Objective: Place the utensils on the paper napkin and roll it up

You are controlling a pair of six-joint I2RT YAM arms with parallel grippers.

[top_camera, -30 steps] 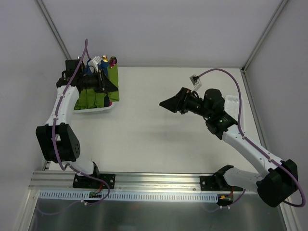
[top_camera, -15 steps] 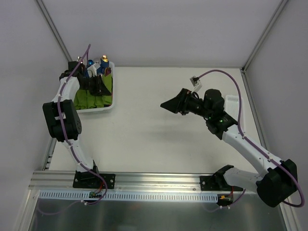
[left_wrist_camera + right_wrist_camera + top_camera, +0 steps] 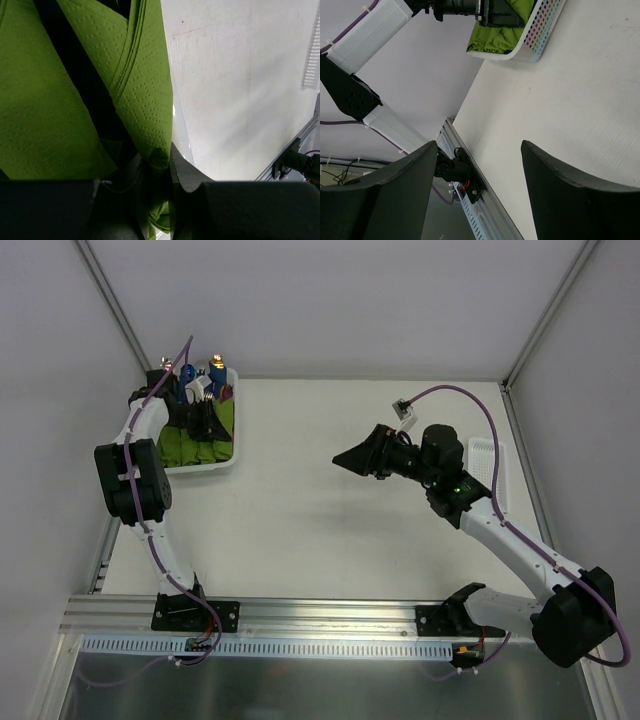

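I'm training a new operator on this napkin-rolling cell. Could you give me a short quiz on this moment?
1. True or false: the right claw is shut on a fork.
2. What does the left claw pinch? A) napkin B) spoon C) nothing
3. Fill in: the left claw reaches into the white ___.
Key: 1 false, it is open and holds nothing; 2 A; 3 basket.
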